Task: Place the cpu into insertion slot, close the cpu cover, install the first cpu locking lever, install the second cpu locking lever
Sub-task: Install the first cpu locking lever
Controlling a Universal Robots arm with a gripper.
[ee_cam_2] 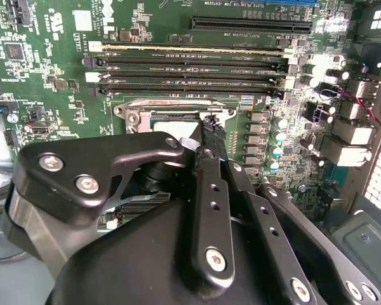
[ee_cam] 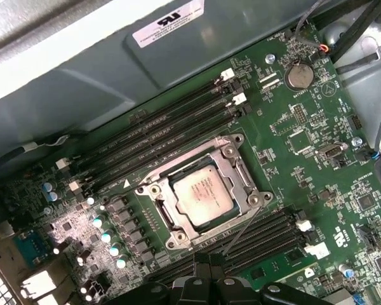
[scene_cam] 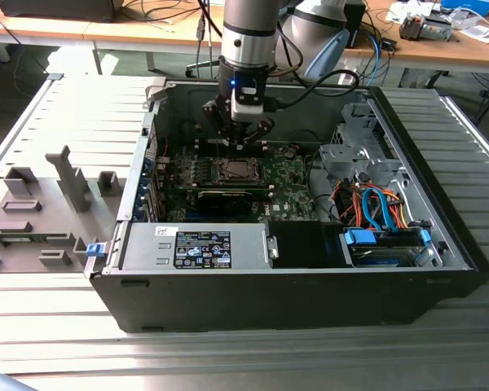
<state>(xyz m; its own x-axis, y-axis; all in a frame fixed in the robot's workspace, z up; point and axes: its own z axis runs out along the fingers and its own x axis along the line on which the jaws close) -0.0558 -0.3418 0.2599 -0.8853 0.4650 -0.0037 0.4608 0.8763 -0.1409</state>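
Cpu (ee_cam: 203,193): seated in insertion slot (ee_cam: 153,210), cover (ee_cam: 235,166) down. Light, rigid, fragile; edge-hold advised. Gripper (ee_cam_2: 206,130) above slot; jaws clenched, empty.

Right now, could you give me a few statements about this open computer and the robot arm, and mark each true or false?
1. The cpu lies in the insertion slot. True.
2. The cpu cover is a silver frame around the chip. True.
3. The gripper hangs outside the computer case. False: it is inside, just above the green circuit board.
4. The fingers carry the chip. False: the chip sits in the socket.
5. The case's side is closed. False: it is open.
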